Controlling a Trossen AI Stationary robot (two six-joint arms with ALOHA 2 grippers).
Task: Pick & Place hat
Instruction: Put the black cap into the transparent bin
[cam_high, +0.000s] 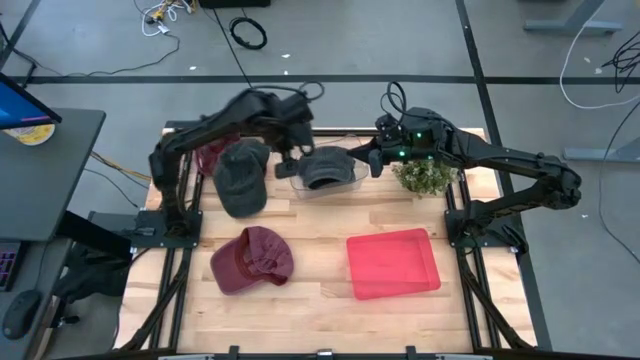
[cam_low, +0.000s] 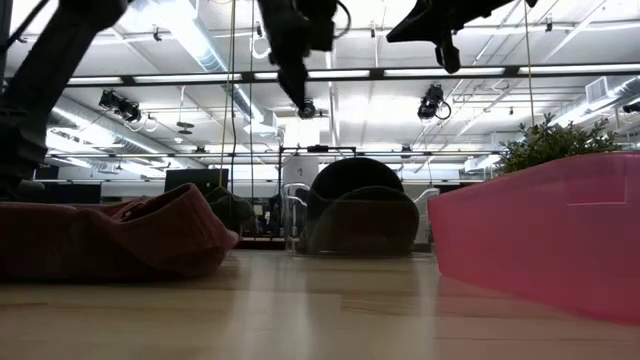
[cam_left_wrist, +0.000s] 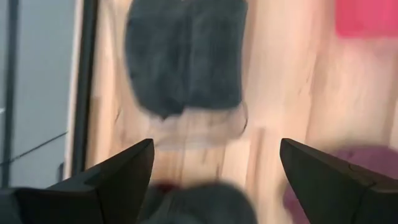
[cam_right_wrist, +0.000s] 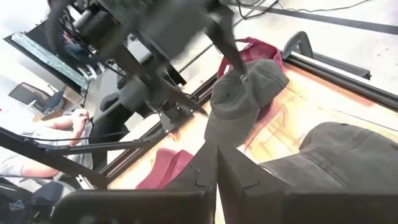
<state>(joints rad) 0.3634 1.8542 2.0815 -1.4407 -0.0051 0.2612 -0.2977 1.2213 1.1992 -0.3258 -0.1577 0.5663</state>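
A dark grey hat (cam_high: 325, 168) sits in a clear bin (cam_high: 352, 183) at the table's far middle, also seen in the low view (cam_low: 358, 205). My left gripper (cam_high: 292, 163) hovers open above the bin's left end (cam_left_wrist: 216, 143). My right gripper (cam_high: 373, 157) is shut and empty (cam_right_wrist: 217, 152), raised by the bin's right end. A grey cap (cam_high: 240, 178) lies on the table left of the bin, partly over a red hat (cam_high: 209, 155). A maroon cap (cam_high: 250, 260) rests on the near left of the table.
A pink tray (cam_high: 392, 262) lies at the near right of the table and stands close in the low view (cam_low: 540, 230). A small green plant (cam_high: 425, 178) stands under the right arm, right of the bin. Bare wood shows between the caps and the tray.
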